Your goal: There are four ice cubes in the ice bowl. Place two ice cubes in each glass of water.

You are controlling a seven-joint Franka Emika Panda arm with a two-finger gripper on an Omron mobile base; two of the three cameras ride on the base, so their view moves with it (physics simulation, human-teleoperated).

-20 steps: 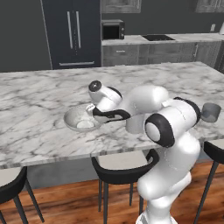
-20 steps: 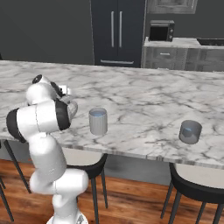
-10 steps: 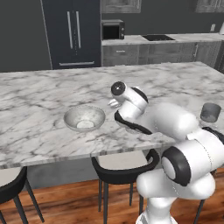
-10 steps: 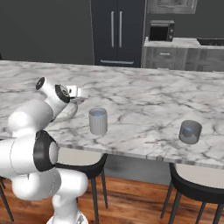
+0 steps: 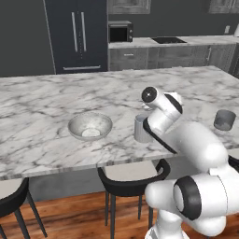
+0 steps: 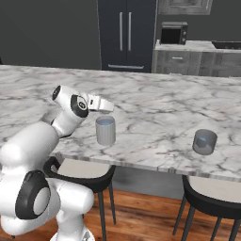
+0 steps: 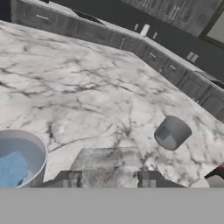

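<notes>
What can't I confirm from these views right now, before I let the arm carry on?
- Cube count in the ice bowl: one pale blur, left base view.
- Ice in the near glass: cut off by the hand view's edge.
- Ice in the far glass: too small.

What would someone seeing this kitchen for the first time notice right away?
The white robot arm bends over a long marble counter, its gripper just above a grey glass of water near the front edge. A wide bowl sits to that glass's left, and a second glass stands far to the right.
</notes>
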